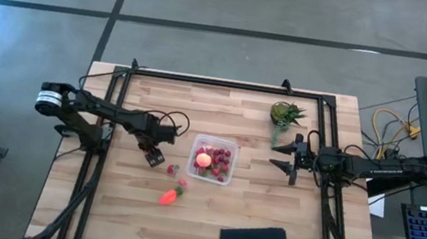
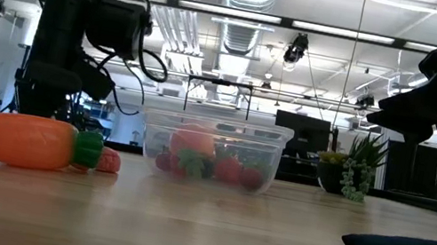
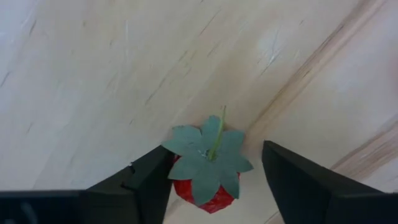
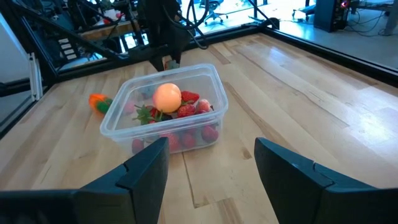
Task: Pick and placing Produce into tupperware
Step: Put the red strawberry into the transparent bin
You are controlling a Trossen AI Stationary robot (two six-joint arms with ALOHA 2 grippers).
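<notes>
**Left claw straddles a strawberry on the counter**

We see a red strawberry (image 3: 205, 177) with a green leafy cap lying on the wooden counter (image 1: 157, 103), between the left claw's (image 1: 155, 158) parted fingers; one finger looks to touch it, the other stands off. Just beside sits the clear tupperware (image 1: 213, 160) holding strawberries and a round peach-coloured fruit (image 1: 204, 159). A carrot (image 1: 170, 196) lies nearby. The right claw (image 1: 286, 157) hovers open past the tupperware.
</notes>
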